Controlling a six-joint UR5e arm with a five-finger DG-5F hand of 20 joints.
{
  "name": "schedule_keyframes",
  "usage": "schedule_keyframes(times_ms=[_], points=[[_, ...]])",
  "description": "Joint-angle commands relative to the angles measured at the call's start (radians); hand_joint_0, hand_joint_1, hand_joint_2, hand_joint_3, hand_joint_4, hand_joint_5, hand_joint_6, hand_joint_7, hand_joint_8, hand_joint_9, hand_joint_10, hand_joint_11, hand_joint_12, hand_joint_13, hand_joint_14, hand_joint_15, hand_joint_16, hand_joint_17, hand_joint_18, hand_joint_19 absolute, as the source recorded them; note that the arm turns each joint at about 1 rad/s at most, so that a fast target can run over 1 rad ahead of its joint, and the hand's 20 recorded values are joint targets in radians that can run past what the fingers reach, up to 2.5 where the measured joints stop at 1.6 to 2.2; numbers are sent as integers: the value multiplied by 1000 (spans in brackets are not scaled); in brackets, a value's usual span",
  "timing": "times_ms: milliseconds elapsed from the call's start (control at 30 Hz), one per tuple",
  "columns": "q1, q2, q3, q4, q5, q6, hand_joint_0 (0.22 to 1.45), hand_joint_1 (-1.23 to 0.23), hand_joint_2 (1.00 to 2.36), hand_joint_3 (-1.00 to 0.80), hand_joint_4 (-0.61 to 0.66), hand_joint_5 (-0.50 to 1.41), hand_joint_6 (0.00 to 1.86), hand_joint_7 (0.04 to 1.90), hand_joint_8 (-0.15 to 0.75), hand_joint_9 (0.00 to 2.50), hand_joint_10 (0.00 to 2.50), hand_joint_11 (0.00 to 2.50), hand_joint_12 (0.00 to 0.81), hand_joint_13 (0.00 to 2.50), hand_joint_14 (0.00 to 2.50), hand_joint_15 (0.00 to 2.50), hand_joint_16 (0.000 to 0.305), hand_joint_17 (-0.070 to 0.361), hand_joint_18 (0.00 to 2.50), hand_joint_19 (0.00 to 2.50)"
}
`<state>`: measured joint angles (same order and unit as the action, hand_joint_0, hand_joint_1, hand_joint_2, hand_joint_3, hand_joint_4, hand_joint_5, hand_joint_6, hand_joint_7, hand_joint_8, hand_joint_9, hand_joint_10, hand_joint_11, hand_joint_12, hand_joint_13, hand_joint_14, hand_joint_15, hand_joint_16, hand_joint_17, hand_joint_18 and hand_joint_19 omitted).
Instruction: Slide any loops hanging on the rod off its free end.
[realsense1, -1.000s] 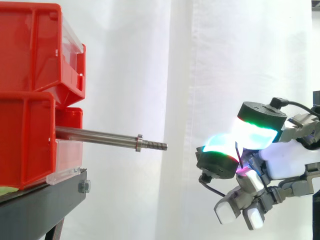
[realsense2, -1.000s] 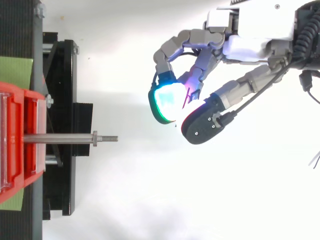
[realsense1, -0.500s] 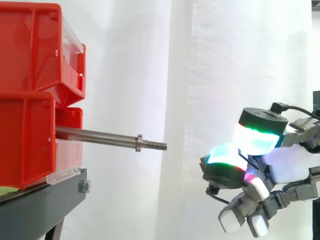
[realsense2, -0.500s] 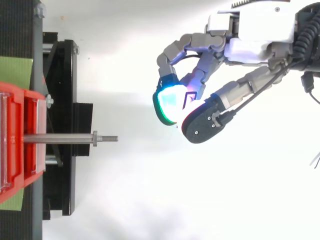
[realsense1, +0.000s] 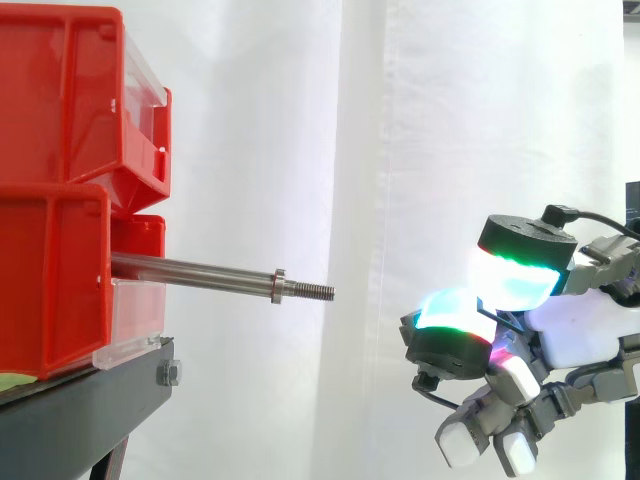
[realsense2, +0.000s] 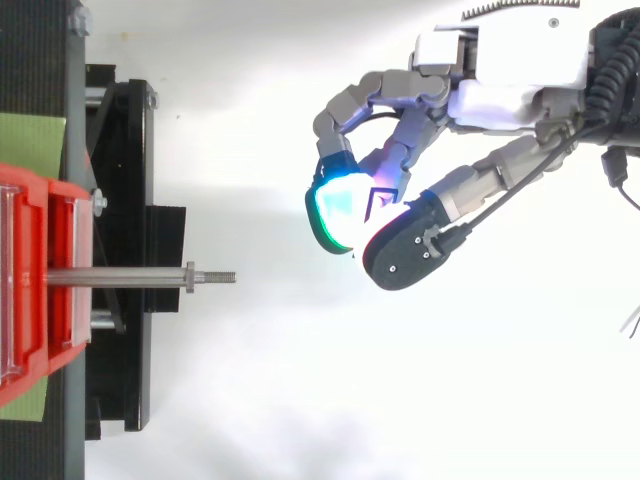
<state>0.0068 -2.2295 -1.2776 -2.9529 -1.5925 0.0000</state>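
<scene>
The robot hand (realsense1: 565, 335) is hanging in open air with its fingers curled in. Two glowing fingertips (realsense1: 505, 278) – cyan and green – are pressing together. They are pinching what looks like a thin dark loop (realsense2: 380, 187), which is showing as a small dark outline between the pads in the top view. The remaining fingers are folding underneath, their white pads touching nothing.

Around the robot hand there is free room on every side: the pale floor is lying open beneath it in the top view, and the white curtain (realsense1: 450, 120) is hanging behind it.

Beyond the fingertips, across a clear gap, the rod (realsense1: 200, 272) is pointing its threaded free end (realsense1: 315, 291) towards the robot hand. The tip is well apart from the pads and sitting a little higher than the pinch in the side view. A small collar (realsense1: 278, 285) is ringing the rod just behind the thread, and plain metal is showing all the way back from there.

Farthest away, the rod is running into the lower of two stacked red bins (realsense1: 50, 280), which are resting on the black stand (realsense1: 80, 410).
</scene>
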Motion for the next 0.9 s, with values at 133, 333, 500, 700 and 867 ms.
schedule_keyframes(times_ms=[133, 333, 500, 700, 867], points=[[1, -1, 0, -2, 0, 0, 602, -424, 1010, -388, 143, -133, 868, 1302, 312, 1112, 13, 419, 277, 755, 7, 190, 41, 93, 777, 470], [2, 1, 0, -5, -1, 0, 602, -410, 1009, -399, 140, -131, 868, 1295, 312, 1117, 13, 410, 271, 749, 7, 180, 41, 92, 779, 478], [2, -1, 0, -5, 0, 0, 603, -502, 1013, -347, 140, -128, 864, 1283, 318, 1117, 15, 417, 262, 745, 6, 168, 40, 91, 789, 450], [2, -1, 0, -6, -1, 2, 592, -644, 1016, -227, 112, -123, 862, 1320, 315, 1119, 13, 425, 257, 749, 5, 148, 40, 90, 812, 434], [2, 1, 0, -6, -1, 2, 602, -736, 1015, -152, 94, -121, 865, 1326, 328, 1120, 12, 426, 270, 763, 5, 137, 43, 98, 855, 395]])
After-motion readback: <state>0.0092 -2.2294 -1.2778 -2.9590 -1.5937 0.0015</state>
